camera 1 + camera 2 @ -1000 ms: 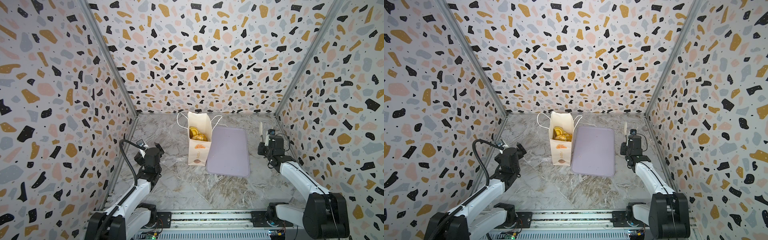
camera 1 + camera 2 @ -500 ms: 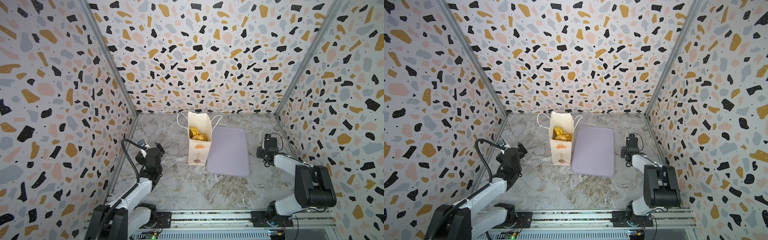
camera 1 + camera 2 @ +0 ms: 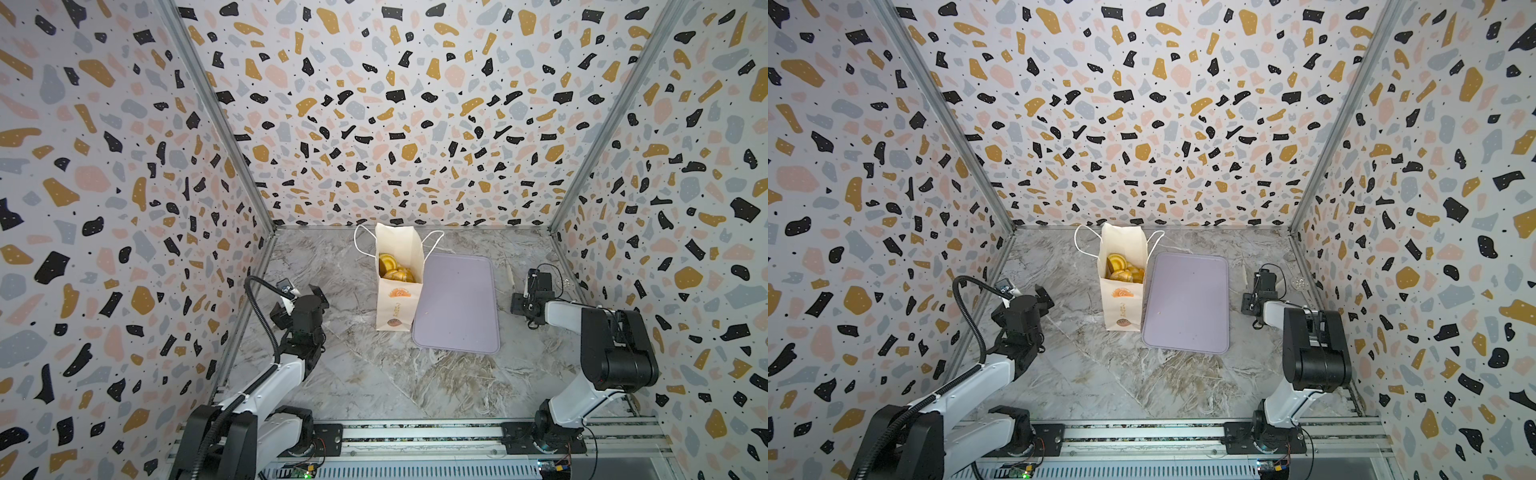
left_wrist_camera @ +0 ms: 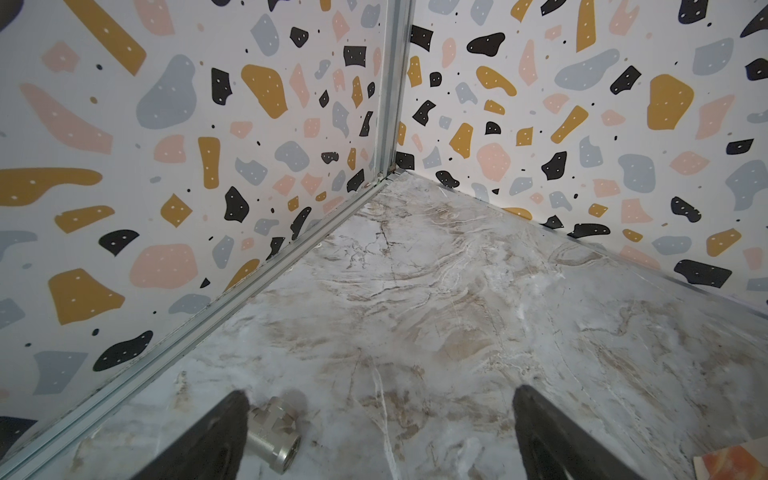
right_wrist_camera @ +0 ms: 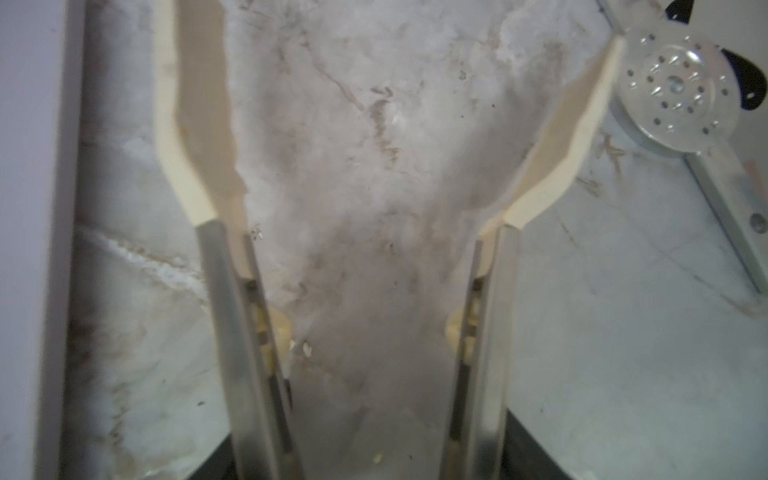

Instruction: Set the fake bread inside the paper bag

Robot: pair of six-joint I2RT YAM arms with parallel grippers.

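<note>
Top views: fake bread (image 3: 395, 268) is sitting inside the upright paper bag (image 3: 397, 307), which is standing on the desk (image 3: 374, 374) just beside the lilac tray (image 3: 457, 307).
Left pincer (image 4: 378, 399): is gaping fully, holding nothing.
Right pincer (image 5: 399, 104): is standing part open just above the desk, a pair of tongs between its fingers.

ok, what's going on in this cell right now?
Only a pair of tongs is being handled. The fake bread sits inside the upright paper bag; the lilac tray beside it shows no bread. The left gripper is open and empty and the right gripper is part open with the tongs between its fingers, each near its own side wall, away from the bag.
</note>
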